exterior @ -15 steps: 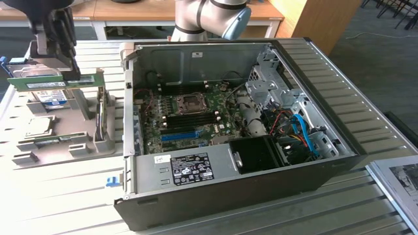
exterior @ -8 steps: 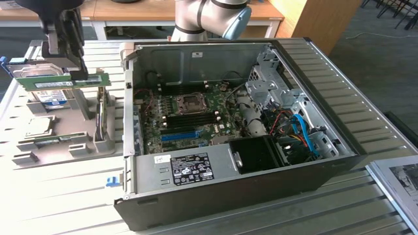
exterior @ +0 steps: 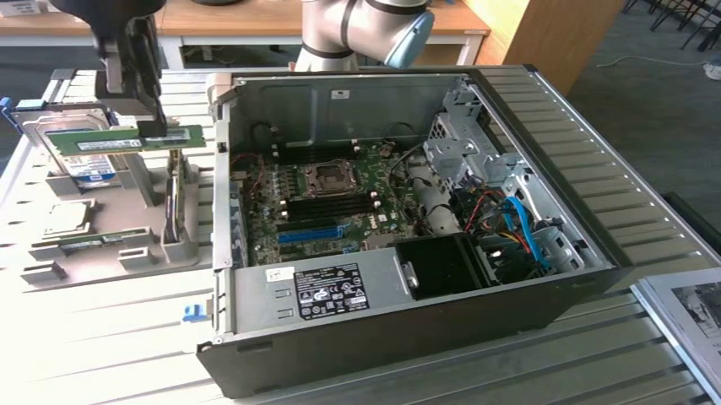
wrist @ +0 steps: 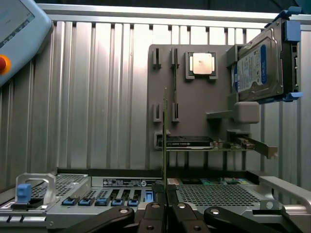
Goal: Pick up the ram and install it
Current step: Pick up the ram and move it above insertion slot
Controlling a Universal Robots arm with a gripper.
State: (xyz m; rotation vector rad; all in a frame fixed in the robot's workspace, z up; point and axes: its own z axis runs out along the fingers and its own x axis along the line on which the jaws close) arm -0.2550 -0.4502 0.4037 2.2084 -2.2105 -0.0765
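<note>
Black two-finger gripper (exterior: 151,128) is clamped narrow on the long thin green circuit-board ram (exterior: 113,141), fingers pinching its upper edge toward the end nearer the case. The ram is held level with its pale label facing the exterior camera, up above the grey plastic parts holder (exterior: 107,249) at the exterior view's left, outside the open black desktop computer case (exterior: 451,321). The boxy silver hard drive with blue-white label (exterior: 81,160) stands just behind the ram in the holder. A square silver processor chip (exterior: 62,218) lies lower on the same holder. Inside the case are the green motherboard (exterior: 338,207) with a bare processor socket (exterior: 330,175), dark memory slots below it and a bright-blue plastic slot (exterior: 310,234). A grey power supply box with a white-text label (exterior: 327,283) sits at the near wall. The grey robot arm body (exterior: 360,29) stands behind the case. In the wrist view the gripper (wrist: 165,194) has both fingers closed against the ram (wrist: 165,141), seen edge-on as a thin line, with the holder (wrist: 194,116), hard drive (wrist: 260,63) and processor chip (wrist: 201,64) beyond it on the ribbed metal table (wrist: 97,97). A pale-blue teach pendant with a red button (wrist: 17,34) lies at the table edge.
</note>
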